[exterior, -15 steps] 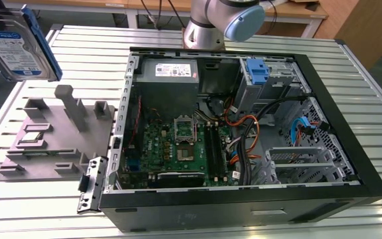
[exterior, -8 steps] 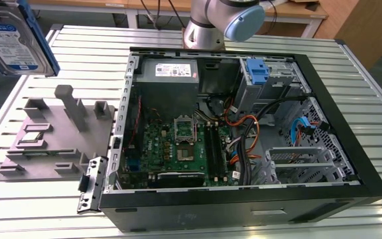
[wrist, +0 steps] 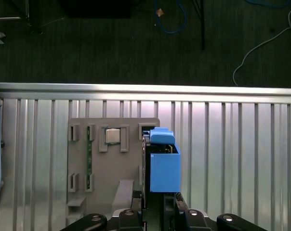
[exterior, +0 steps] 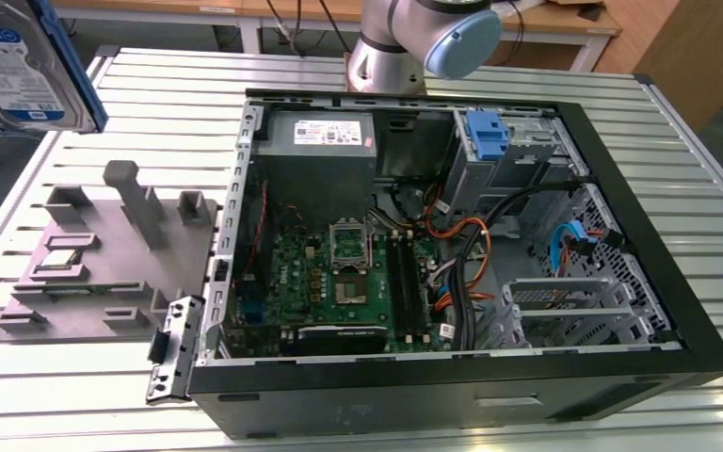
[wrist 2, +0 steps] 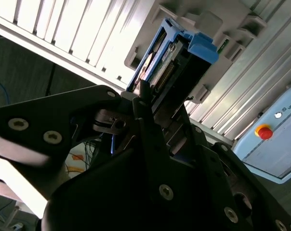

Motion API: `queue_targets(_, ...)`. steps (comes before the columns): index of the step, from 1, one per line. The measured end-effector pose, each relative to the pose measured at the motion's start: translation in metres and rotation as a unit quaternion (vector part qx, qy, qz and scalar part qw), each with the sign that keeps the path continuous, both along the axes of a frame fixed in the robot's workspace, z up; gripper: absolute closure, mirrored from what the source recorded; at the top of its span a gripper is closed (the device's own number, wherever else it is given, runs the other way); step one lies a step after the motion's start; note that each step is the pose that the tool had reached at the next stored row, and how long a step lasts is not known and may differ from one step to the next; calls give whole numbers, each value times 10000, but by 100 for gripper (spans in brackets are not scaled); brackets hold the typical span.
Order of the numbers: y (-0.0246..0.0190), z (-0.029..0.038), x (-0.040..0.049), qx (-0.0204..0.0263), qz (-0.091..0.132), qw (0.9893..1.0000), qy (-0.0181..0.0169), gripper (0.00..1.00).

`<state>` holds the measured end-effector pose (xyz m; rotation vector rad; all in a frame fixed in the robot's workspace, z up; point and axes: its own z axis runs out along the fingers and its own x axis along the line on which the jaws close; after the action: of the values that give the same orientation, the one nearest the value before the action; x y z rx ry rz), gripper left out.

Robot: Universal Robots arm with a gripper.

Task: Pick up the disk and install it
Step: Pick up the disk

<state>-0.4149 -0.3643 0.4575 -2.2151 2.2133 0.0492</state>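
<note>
Work now looks like carrying. In the exterior view the disk hangs at the upper left, well apart from the open computer case. Wires and a blue bracket crowd the inside, so go slow and keep the disk level. In the second wrist view the gripper is clamped on the disk. In the first wrist view a grey holder lies on the table beyond it.

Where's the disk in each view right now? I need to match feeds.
Exterior view: the disk, label showing, at the exterior view's upper left, above the grey fixture.
Second wrist view: the disk edge-on in the gripper, the grey fixture behind it.
First wrist view: the disk edge-on beside the grey fixture.
Shared landmark: the grey fixture.
</note>
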Motion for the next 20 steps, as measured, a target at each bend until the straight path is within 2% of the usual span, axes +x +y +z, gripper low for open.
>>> queue_targets(3,0,36,0,0,0,10000,0,65)
queue_targets(11,0,41,0,0,0,10000,0,65)
queue_targets(20,0,82,0,0,0,10000,0,65)
